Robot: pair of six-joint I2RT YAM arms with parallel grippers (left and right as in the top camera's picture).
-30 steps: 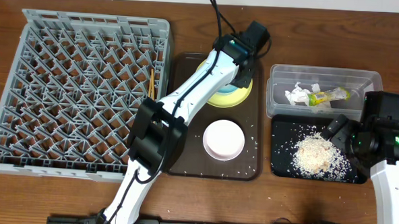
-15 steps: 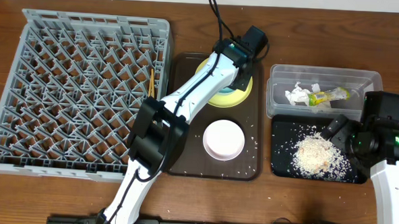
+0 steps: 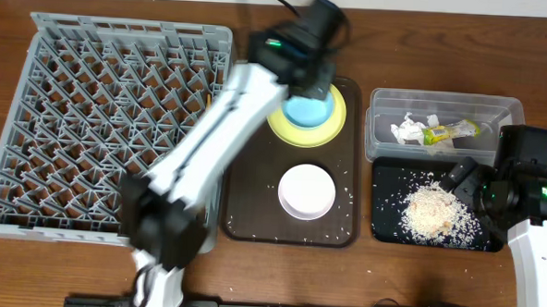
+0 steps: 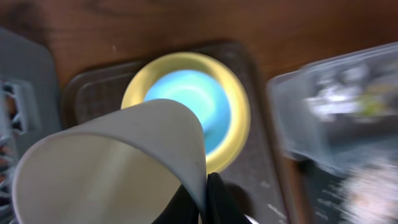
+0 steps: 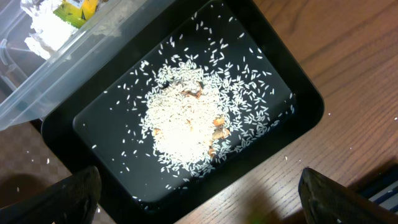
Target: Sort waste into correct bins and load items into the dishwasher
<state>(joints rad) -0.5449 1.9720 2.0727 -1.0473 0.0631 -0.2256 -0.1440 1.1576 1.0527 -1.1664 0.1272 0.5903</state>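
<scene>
Above the brown tray (image 3: 344,189) | white cup (image 4: 112,162) has been lifted off the blue bowl (image 3: 305,109), clenched in the left fingers (image 4: 214,200) | loading into the rack (image 3: 72,117) is judged next | right fingers (image 5: 68,196) are held spread over the rice (image 5: 186,118)

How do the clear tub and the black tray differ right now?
The tub is clear and deeper; the tray is black and shallow. The tub holds paper scraps and a wrapper; the tray holds rice. Both are rectangular and sit one behind the other, right of the brown tray.
</scene>
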